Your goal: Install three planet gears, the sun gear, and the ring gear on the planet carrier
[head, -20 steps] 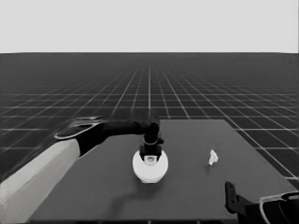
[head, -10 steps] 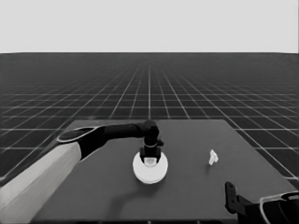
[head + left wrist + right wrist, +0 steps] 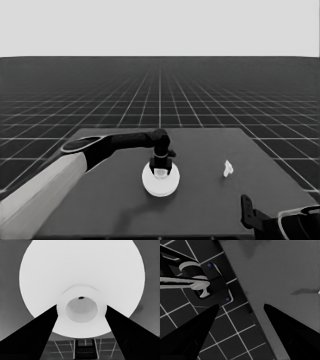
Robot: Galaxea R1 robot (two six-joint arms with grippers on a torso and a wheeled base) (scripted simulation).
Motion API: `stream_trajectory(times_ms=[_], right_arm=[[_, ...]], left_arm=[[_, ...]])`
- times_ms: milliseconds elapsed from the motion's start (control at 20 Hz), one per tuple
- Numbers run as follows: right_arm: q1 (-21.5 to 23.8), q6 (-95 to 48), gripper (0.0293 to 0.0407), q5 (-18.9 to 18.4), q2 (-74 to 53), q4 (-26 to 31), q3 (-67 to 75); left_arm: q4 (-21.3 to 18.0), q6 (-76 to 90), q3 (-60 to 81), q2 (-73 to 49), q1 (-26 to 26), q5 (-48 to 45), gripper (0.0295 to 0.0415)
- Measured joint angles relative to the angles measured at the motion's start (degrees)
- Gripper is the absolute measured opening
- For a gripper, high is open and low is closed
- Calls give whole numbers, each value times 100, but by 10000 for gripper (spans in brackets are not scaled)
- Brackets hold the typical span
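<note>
The larger round part point(image 3: 160, 188) lies flat at the table's middle, its raised hub point(image 3: 81, 308) pointing up. My left gripper point(image 3: 161, 172) hangs straight over it, closed on the hub. In the left wrist view the left gripper point(image 3: 81, 306) has one fingertip on each side of the hub, right at its rim. The smaller round part and the gears are hidden. My right gripper point(image 3: 247, 210) waits open at the table's near right corner, and the right wrist view shows the right gripper point(image 3: 241, 305) over the table's edge with nothing between its fingers.
A thin white piece point(image 3: 228, 168) lies right of the round part. The left arm's pale forearm point(image 3: 40, 200) fills the lower left of the head view. Dark machinery with blue lights point(image 3: 210, 285) sits past the table's edge.
The left arm's forearm has shifted slightly. The left gripper stays over the larger round part, which has come down slightly. The right arm is still.
</note>
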Motion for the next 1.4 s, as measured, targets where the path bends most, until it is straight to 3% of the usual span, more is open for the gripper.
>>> stream_trajectory(times_ms=[1400], right_arm=[[0,0,385,0,0,0,0]], left_arm=[[-1,1401,-9,-7,75,-2,348]])
